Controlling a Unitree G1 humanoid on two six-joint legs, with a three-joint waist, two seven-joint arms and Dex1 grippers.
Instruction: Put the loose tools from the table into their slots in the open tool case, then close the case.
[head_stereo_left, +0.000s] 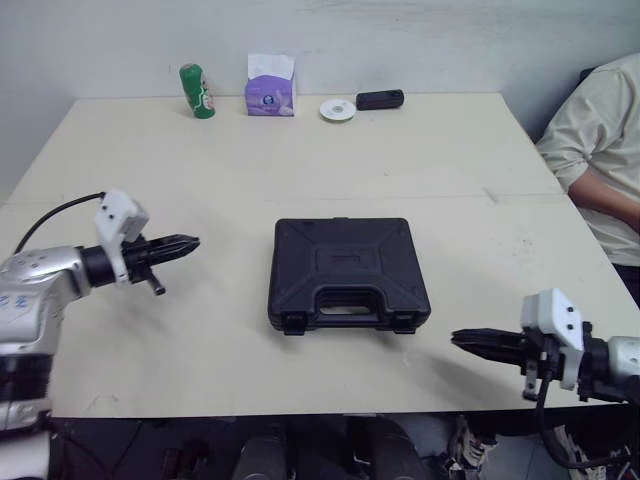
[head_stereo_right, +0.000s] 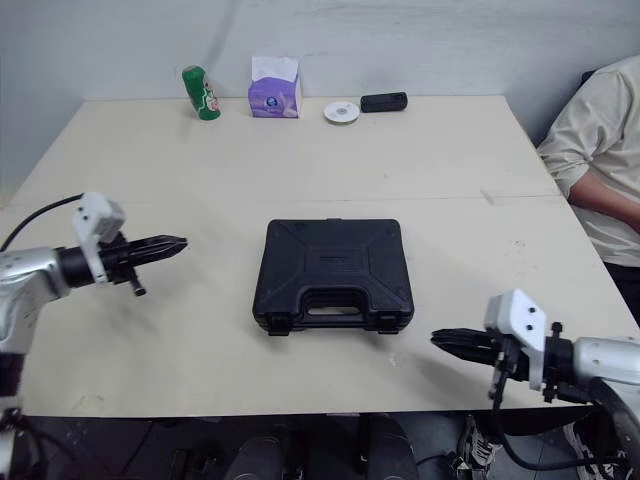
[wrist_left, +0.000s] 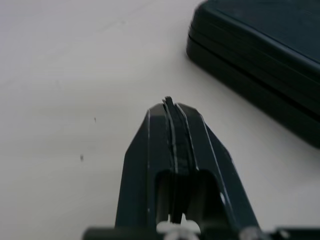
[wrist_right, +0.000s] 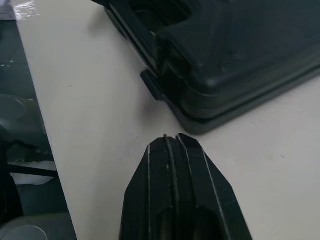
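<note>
Tool case: the black tool case (head_stereo_left: 348, 272) lay shut at the middle of the frame in the head views, with its handle toward the lower edge. I saw no loose tools on the table (head_stereo_left: 420, 150) around it.
Step in hand: closing the case, by my judgement nearly done; at most the front latches needed seating.
Latch: in the right wrist view one front latch (wrist_right: 151, 84) seemed to stick out from the case wall; I could not tell whether it was snapped.
Doing it well: press each latch flat with closed fingertips, and brace the lid with the other arm so the case would not slide.
Left gripper: the left gripper (head_stereo_left: 192, 243) sat at middle left, fingers pressed together and empty. It was held level, pointing at the case and well apart from it.
Right gripper: the right gripper (head_stereo_left: 458, 339) sat at lower right, fingers pressed together and empty. It was level and aimed toward the case's front right corner, near it but not touching.
</note>
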